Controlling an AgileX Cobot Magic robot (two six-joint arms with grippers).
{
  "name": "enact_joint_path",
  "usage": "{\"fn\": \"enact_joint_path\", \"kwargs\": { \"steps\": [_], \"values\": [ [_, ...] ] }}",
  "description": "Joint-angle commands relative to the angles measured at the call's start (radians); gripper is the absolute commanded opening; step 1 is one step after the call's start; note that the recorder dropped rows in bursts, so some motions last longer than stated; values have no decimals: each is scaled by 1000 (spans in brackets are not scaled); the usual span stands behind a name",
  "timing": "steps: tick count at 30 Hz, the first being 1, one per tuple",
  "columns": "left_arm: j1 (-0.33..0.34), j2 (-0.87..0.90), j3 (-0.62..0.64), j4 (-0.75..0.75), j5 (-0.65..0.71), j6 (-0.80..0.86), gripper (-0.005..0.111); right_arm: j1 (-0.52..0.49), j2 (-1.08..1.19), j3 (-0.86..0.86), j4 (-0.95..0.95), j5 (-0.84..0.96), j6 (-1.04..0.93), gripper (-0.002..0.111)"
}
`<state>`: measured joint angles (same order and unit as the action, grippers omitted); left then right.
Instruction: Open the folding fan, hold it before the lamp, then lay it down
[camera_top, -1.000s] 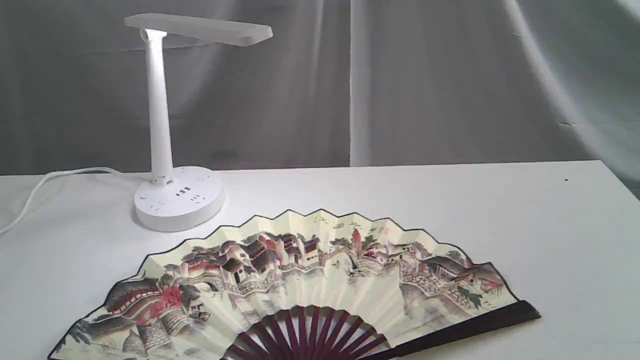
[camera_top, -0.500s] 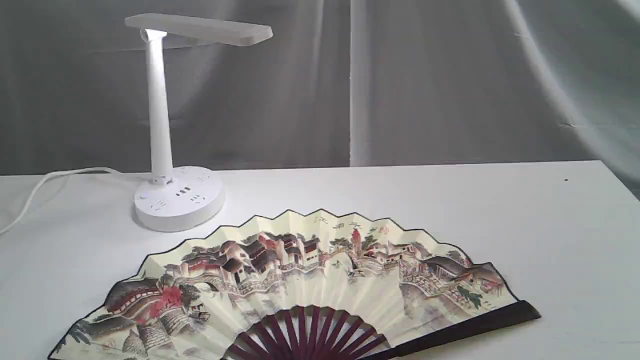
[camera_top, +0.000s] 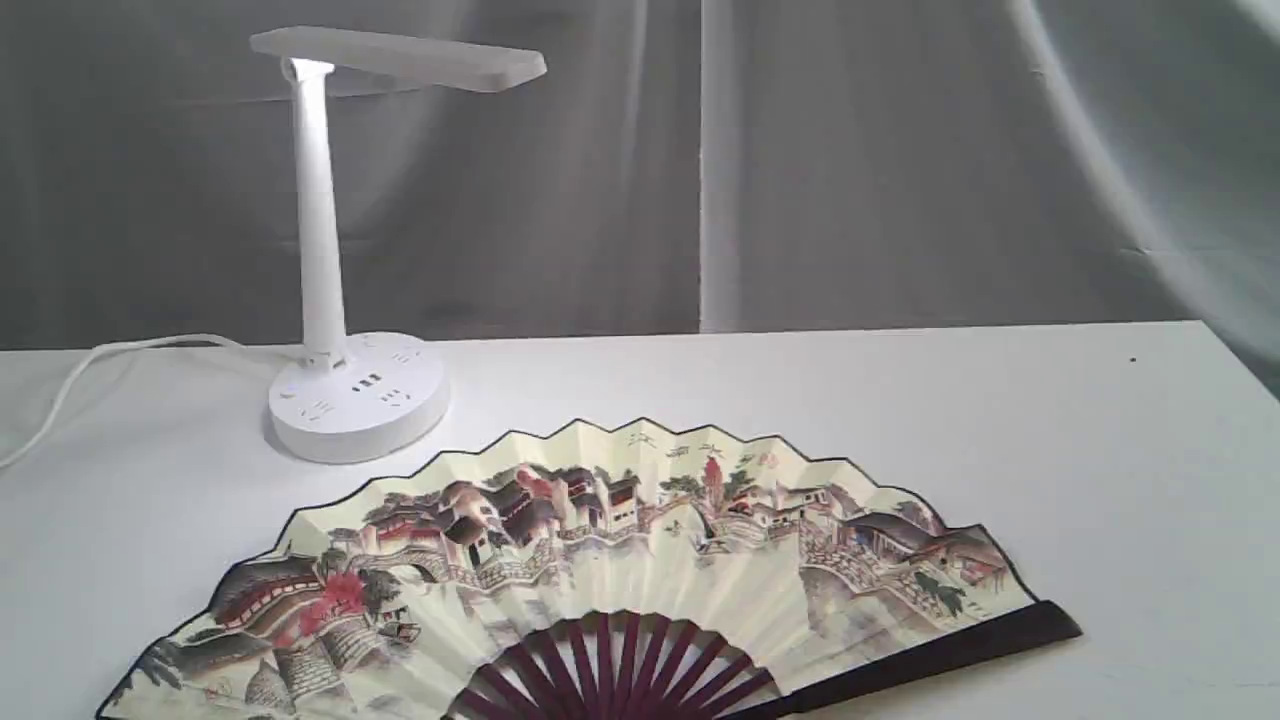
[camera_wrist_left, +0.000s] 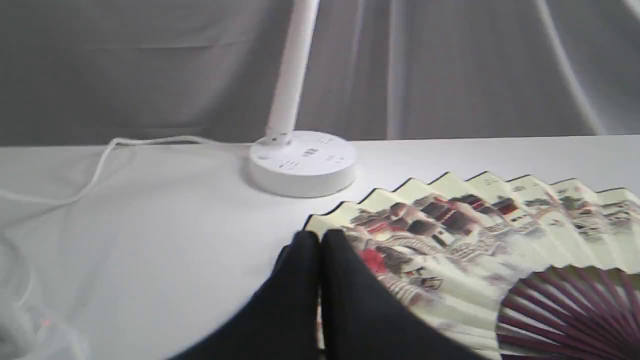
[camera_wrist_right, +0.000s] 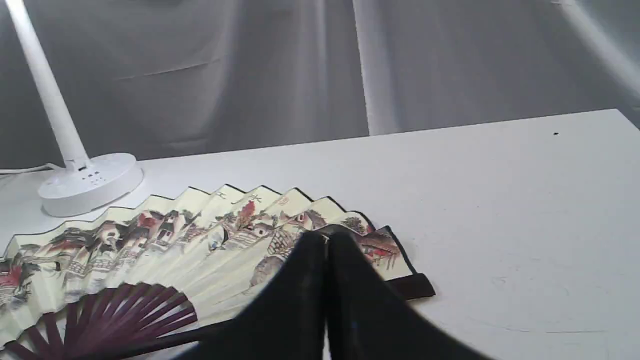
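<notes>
The folding fan lies fully spread and flat on the white table, cream leaf with a painted village facing up, maroon ribs at the near edge. The lamp stands behind its left half, flat head high, round socket base on the table. No gripper shows in the exterior view. In the left wrist view my left gripper is shut and empty, hovering over the fan at its left end, with the lamp beyond. In the right wrist view my right gripper is shut and empty over the fan near its right end.
The lamp's white cord trails left off the table. A grey draped cloth backdrop hangs behind. The table's right edge runs well to the right of the fan's right guard stick.
</notes>
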<state>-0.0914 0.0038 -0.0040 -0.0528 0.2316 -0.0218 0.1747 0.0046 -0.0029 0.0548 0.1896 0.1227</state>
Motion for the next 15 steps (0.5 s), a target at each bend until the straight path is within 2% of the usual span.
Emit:
{"fn": "enact_joint_path", "kwargs": {
  "steps": [1, 4, 15],
  "values": [
    [69, -4, 4, 17, 37, -67, 0, -3, -5, 3, 5, 0, -3, 0],
    [88, -4, 4, 17, 37, -70, 0, -3, -5, 3, 5, 0, -3, 0],
    [88, -4, 4, 19, 36, -53, 0, -3, -5, 3, 5, 0, -3, 0]
  ]
}}
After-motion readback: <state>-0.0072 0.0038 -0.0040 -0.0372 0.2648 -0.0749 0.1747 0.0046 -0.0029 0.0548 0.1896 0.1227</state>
